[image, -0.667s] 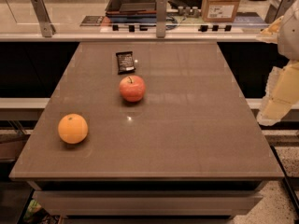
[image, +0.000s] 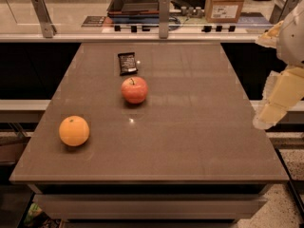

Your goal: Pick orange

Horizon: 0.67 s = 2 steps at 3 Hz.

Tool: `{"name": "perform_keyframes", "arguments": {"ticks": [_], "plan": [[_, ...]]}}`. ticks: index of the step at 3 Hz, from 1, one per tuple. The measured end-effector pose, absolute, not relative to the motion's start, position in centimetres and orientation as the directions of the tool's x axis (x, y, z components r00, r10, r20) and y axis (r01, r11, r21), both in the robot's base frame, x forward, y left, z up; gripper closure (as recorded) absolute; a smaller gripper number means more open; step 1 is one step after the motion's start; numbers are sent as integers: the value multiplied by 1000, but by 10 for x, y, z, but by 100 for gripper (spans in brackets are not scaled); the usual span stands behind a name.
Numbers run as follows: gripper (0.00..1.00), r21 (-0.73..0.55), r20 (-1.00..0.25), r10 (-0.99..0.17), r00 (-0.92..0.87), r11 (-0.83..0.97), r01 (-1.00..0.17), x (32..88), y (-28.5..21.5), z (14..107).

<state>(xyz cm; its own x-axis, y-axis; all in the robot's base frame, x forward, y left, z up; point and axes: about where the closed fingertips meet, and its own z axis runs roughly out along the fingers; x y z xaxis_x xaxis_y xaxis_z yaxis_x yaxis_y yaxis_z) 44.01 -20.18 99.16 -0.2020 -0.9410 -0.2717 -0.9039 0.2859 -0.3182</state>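
**Brown table w/ three things on it**

A brown table [image: 190, 127] is carrying three items, all sitting on its left half. An orange [image: 74, 130] is resting near the front-left corner, well apart from the others. A red apple [image: 134, 90] is standing approx. mid-table, stem up. A small dark snack packet [image: 127, 63] is lying flat behind the apple, toward the far edge, not touching it. The gripper [image: 264, 120] is hanging beyond the table's right edge, well apart from all three.
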Motion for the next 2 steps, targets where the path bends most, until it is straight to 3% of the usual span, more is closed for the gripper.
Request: {"name": "perform_keyframes", "arguments": {"ticks": [2], "plan": [[0,-287,-461,-867,-189,348,-893,447,-160,964]]}}
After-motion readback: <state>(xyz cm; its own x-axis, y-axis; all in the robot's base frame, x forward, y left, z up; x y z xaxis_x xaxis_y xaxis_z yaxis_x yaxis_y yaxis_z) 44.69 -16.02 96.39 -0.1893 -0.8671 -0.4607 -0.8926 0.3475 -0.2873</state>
